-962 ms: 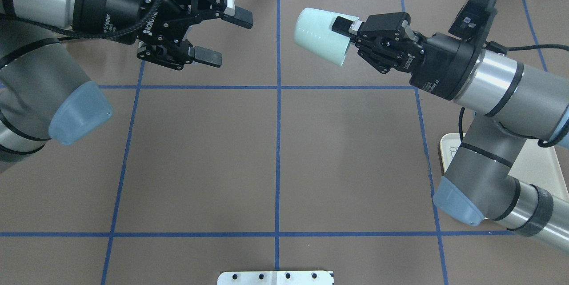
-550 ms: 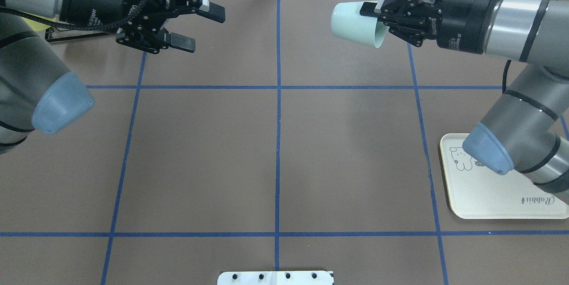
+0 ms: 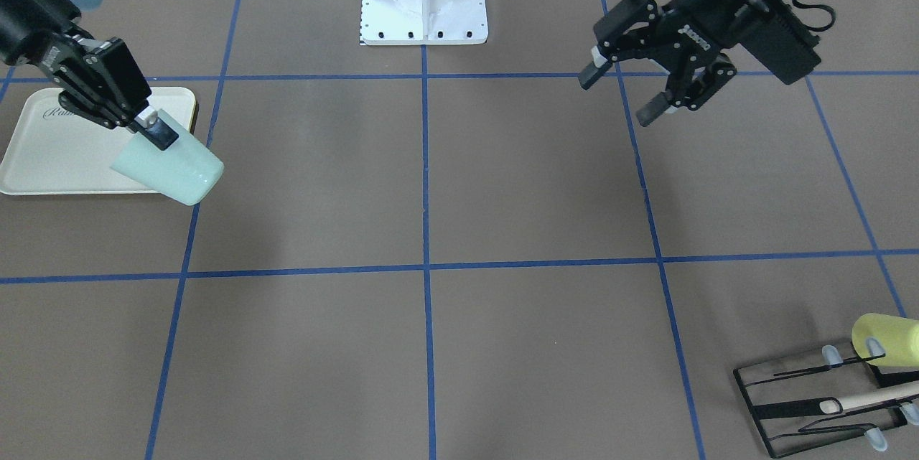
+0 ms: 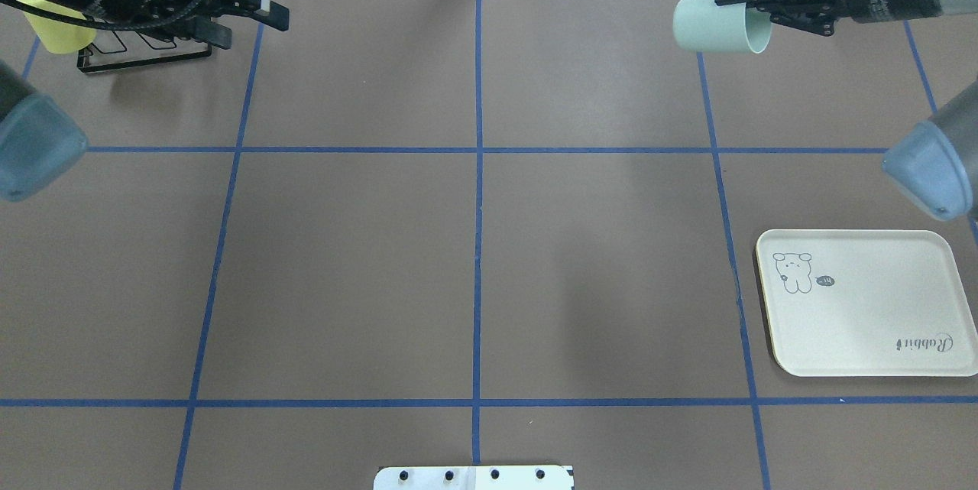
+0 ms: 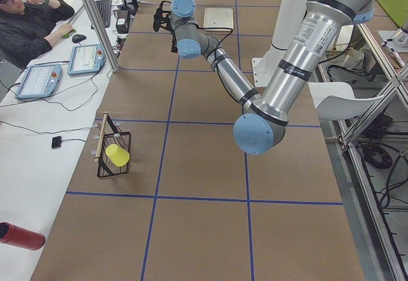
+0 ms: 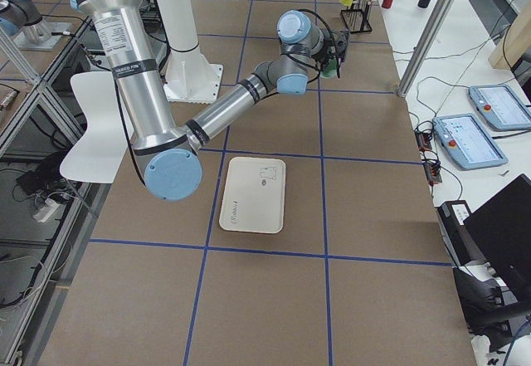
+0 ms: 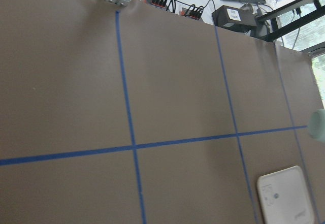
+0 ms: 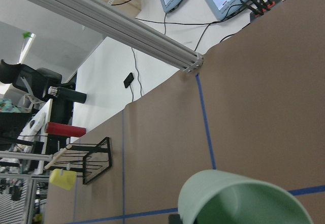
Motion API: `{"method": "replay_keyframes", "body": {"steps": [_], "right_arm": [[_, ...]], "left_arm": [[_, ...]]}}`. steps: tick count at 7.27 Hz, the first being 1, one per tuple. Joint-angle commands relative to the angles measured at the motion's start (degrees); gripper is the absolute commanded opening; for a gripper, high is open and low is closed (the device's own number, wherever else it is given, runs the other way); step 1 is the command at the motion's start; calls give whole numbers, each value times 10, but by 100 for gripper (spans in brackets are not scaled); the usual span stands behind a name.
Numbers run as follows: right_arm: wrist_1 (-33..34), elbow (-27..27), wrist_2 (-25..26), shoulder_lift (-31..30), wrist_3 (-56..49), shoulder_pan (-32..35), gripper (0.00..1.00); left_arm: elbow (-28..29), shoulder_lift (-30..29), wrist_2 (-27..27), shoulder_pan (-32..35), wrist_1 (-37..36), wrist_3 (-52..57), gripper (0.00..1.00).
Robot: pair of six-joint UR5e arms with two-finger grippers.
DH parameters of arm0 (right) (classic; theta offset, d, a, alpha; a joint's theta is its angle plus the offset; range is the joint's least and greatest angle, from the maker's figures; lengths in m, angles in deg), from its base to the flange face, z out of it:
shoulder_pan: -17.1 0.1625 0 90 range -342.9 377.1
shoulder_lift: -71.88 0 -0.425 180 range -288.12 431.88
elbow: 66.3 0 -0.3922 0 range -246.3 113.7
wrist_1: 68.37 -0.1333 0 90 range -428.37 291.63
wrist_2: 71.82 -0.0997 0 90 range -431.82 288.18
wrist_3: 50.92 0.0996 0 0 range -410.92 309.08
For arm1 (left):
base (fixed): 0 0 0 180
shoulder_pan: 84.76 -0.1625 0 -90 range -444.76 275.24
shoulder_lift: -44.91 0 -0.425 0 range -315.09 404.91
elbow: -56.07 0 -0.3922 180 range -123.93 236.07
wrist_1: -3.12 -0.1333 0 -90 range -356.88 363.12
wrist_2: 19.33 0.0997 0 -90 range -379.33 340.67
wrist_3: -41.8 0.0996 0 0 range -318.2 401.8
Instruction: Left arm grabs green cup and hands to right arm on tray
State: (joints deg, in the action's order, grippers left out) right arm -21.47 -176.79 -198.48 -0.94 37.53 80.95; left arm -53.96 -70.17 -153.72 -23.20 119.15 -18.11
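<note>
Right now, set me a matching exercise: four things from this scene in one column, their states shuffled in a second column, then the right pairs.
Things
1. green cup
2. tray
3. yellow cup
4. left gripper

States
A. open, holding nothing
B. on the black wire rack
C. tipped sideways, clamped in the right gripper
D. lying flat with nothing on it

Pairs: 1-C, 2-D, 3-B, 4-A
</note>
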Motion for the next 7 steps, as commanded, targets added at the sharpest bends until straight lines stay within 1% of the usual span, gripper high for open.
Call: {"method": "replay_keyframes", "body": {"steps": [1, 2, 3, 4, 5, 7], "right_arm": [[67, -2, -23, -22, -96, 27, 0], [93, -4, -27, -37, -140, 36, 0], [144, -12, -36, -44, -198, 43, 0], [198, -20, -36, -48, -258, 48, 0], [239, -21, -36, -54, -321, 54, 0], [254, -20, -37, -98, -415, 65, 0]], "left_arm": [[1, 45, 45, 27, -97, 199, 100], [2, 58, 54, 49, -156, 291, 100], [1, 87, 55, 77, -191, 387, 100], [4, 124, 55, 100, -193, 456, 100], [15, 152, 54, 122, -193, 495, 100], [34, 213, 48, 175, -196, 593, 100]]}}
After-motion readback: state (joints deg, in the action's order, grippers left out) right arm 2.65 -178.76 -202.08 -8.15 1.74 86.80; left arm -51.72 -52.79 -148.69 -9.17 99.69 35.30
